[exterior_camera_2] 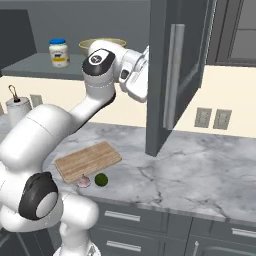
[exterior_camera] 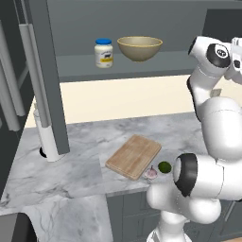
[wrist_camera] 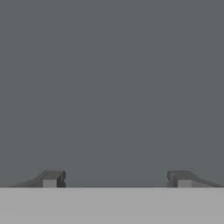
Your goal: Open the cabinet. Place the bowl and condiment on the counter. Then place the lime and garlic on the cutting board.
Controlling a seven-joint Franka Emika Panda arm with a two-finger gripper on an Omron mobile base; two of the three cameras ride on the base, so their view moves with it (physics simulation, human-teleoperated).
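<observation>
Cabinet [exterior_camera_2: 165,75] doors stand open; end effector [wrist_camera: 116,179] spread wide, gripping nothing.

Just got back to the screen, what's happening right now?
The cabinet stands open, and the arm is raised by its right door with the gripper open and holding nothing. The bowl and condiment jar sit on the cabinet shelf. The lime and garlic lie on the counter beside the cutting board.

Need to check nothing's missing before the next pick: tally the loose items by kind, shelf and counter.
Bowl: 1
Condiment jar: 1
Lime: 1
Garlic: 1
Cutting board: 1
Paper towel roll: 1
Total: 6
</observation>
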